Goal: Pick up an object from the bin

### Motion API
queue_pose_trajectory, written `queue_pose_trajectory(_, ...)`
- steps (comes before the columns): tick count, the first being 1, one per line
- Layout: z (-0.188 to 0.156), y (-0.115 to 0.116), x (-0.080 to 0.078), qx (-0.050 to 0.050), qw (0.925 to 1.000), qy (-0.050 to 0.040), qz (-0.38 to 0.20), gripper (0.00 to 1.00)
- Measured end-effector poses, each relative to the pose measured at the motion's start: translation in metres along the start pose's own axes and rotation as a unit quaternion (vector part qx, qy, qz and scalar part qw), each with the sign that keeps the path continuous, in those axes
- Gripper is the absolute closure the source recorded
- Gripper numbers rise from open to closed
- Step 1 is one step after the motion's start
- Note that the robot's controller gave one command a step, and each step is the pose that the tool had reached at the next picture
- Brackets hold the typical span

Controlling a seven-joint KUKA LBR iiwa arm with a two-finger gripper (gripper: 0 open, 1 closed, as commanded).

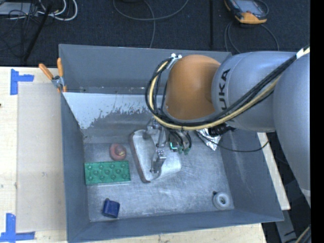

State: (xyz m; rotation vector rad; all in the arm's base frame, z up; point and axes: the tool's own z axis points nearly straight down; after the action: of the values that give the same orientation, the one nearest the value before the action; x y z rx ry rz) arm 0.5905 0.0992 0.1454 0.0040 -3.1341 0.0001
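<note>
My gripper (158,163) is down in the middle of the bin, right over a pale, translucent rounded thing (144,156) that lies on the floor there. The gripper's metal parts overlap this pale thing, and part of it is hidden beneath them. A small pink round thing (118,152) lies just to the left of it. A flat green studded plate (107,173) sits further left and nearer the front.
A small blue block (110,207) lies near the front left corner. A grey ring (221,200) rests at the front right. A crumpled piece of silver foil (210,138) lies to the right, under the arm. The arm's orange cover and cables hang over the bin's back half.
</note>
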Motion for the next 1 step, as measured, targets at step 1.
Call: queue_pose_trajectory(1,0.0741,0.0775,0.0292,0.000,0.9900,-0.0041,-0.141,0.00)
